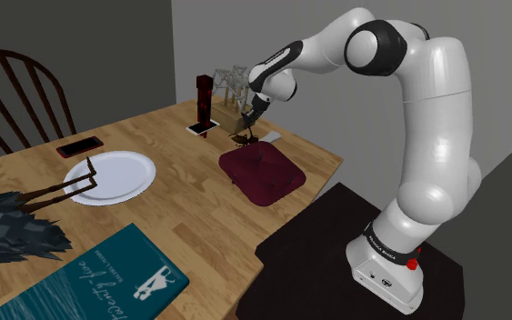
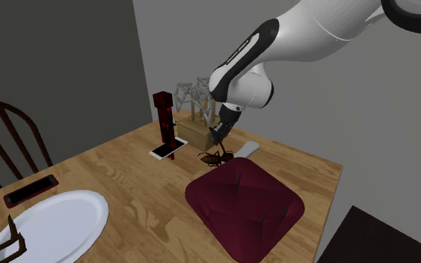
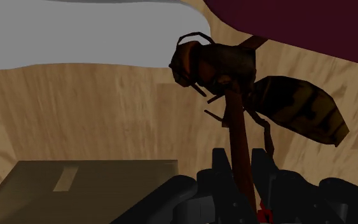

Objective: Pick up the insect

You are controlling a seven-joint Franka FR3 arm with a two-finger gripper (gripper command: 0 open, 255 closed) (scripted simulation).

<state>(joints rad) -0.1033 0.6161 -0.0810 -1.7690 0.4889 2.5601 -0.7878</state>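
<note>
The brown, wasp-like insect (image 3: 247, 83) sits just beyond the gripper (image 3: 240, 162), with what looks like one narrow wing pinched between its fingers.

Grey walls (image 1: 81, 36) meet behind a light wooden table (image 1: 199, 209) and a dark spindle-back chair (image 1: 26, 59).

Flat, even render light in both exterior views: soft highlights on the glossy white arm (image 1: 440, 109), only faint shadows on the light wooden tabletop (image 1: 199, 214). Wrist view is dimmer, with the wood and the brown winged insect (image 3: 234, 67) in shade.
</note>
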